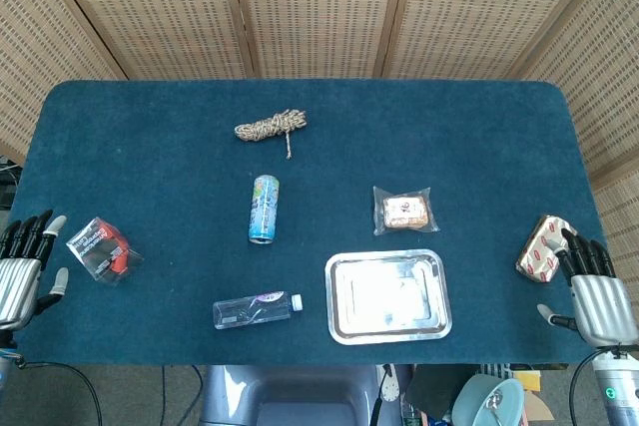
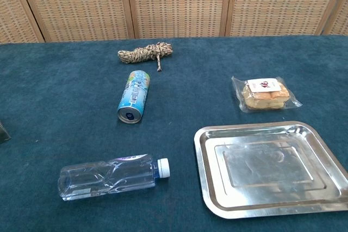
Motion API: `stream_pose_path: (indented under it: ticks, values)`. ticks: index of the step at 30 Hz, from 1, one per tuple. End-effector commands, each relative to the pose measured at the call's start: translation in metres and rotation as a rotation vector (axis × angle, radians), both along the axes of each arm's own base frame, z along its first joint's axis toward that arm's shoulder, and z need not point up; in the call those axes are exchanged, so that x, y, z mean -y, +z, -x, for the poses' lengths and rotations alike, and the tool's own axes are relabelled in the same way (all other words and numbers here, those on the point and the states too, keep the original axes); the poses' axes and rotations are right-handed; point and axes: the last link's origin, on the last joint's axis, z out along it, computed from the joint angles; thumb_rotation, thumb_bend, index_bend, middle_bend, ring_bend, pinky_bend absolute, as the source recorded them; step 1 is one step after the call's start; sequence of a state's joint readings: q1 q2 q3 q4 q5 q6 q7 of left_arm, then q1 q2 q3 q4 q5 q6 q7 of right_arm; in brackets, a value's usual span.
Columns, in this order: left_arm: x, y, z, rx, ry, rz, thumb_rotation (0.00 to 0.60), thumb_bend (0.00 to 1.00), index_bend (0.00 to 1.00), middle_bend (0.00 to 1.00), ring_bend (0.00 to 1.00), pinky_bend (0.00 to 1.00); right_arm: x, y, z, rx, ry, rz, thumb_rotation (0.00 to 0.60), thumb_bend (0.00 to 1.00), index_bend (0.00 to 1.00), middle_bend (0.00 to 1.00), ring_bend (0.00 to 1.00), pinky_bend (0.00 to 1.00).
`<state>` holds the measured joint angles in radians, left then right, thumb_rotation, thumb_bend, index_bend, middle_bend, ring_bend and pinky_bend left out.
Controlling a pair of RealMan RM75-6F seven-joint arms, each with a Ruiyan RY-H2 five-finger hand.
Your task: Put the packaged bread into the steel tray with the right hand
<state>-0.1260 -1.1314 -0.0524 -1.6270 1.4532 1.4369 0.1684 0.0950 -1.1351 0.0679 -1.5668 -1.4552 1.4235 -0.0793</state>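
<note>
The packaged bread (image 1: 404,211) (image 2: 265,94) lies flat in clear wrap just behind the steel tray (image 1: 339,317) (image 2: 207,172), which holds nothing. My right hand (image 1: 596,293) hovers at the table's right front edge, fingers extended and holding nothing, far to the right of the bread. At the left front edge my left hand (image 1: 20,266) hovers open with its fingers apart. Neither hand shows in the chest view.
A coil of rope (image 1: 271,127) lies at the back. A drink can (image 1: 264,209) lies on its side mid-table, with a clear water bottle (image 1: 256,309) in front of it. A red-black packet (image 1: 102,247) sits near my left hand, a patterned packet (image 1: 543,247) by my right.
</note>
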Motion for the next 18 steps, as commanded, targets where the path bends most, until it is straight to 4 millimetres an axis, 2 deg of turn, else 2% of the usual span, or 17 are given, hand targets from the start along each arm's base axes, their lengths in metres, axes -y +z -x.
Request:
stream_pose_path:
  ticks: [1, 9, 18]
  values:
    - [-0.002, -0.001, 0.000, -0.006, 0.005, 0.001, 0.600, 0.50, 0.00, 0.00, 0.00, 0.00, 0.003, -0.001, 0.001, 0.006, 0.001, -0.001, 0.600, 0.15, 0.11, 0.00, 0.00, 0.00]
    - [-0.005, -0.004, -0.001, -0.003, 0.015, -0.003, 0.600, 0.50, 0.00, 0.00, 0.00, 0.00, 0.014, -0.003, 0.005, -0.001, -0.012, -0.031, 0.600, 0.15, 0.11, 0.00, 0.00, 0.00]
    - [-0.002, 0.002, 0.000, -0.002, 0.016, -0.012, 0.600, 0.50, 0.00, 0.00, 0.00, 0.00, 0.008, 0.004, -0.004, -0.027, -0.001, -0.026, 0.600, 0.15, 0.11, 0.00, 0.00, 0.00]
